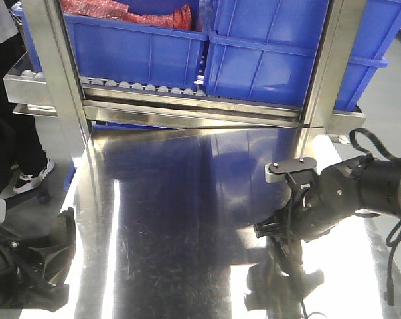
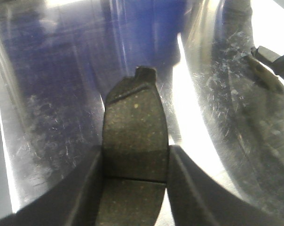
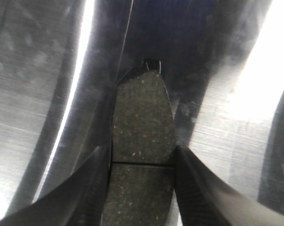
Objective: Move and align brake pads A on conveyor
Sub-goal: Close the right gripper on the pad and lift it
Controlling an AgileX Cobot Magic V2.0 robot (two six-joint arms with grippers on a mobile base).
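Two brake pads A show, dark grey and speckled, each with a groove across the middle. In the left wrist view one brake pad [image 2: 135,122] runs lengthwise between the fingers of my left gripper [image 2: 136,155], which is shut on its long edges. The other brake pad [image 3: 143,117] is held the same way by my right gripper [image 3: 143,155], also shut. Both pads are over the shiny steel tabletop [image 1: 174,199]; the left one is held clear of it, whether the right one touches it I cannot tell. The left arm [image 1: 34,266] is at the table's front left corner, the right arm [image 1: 340,193] at front right. The conveyor is out of view.
Two blue bins [image 1: 141,46] [image 1: 273,53] stand on a roller rack [image 1: 154,90] behind the table, with red material [image 1: 121,13] in the left one. Steel uprights [image 1: 54,73] [image 1: 326,73] flank the rack. A person's legs [image 1: 14,133] are at the left.
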